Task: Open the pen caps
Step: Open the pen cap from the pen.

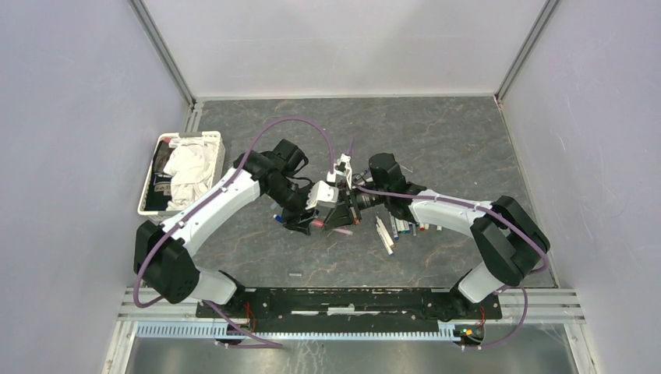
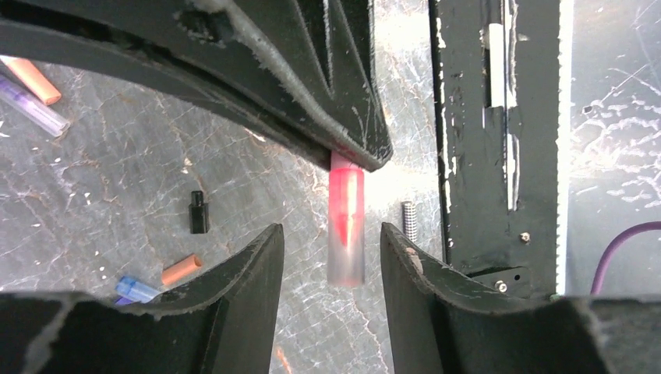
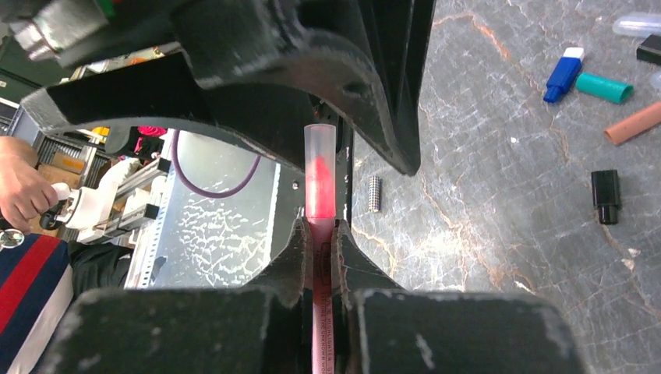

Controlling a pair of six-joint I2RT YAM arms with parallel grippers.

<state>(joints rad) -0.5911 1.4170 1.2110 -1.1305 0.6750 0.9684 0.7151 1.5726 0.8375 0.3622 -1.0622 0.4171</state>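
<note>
My right gripper (image 3: 320,226) is shut on a pink highlighter pen (image 3: 320,312) and holds it above the table. The pen's translucent cap (image 3: 319,167), with the pink tip showing inside it, sticks out past the fingertips. My left gripper (image 2: 331,234) is open, and the same cap (image 2: 346,226) hangs between its fingers without touching either. In the top view both grippers (image 1: 337,206) meet at the table's middle. Several capped pens (image 1: 394,230) lie in a row right of them. Loose caps lie on the table: black (image 3: 606,196), teal (image 3: 604,87), blue (image 3: 563,74), orange (image 2: 182,269).
A white basket (image 1: 152,175) with white cloth stands at the left. A small metal spring (image 3: 374,193) lies near the table's front rail (image 1: 351,300). The pink pen (image 1: 341,231) shows between the grippers. A person's hand (image 3: 23,191) shows beyond the table edge.
</note>
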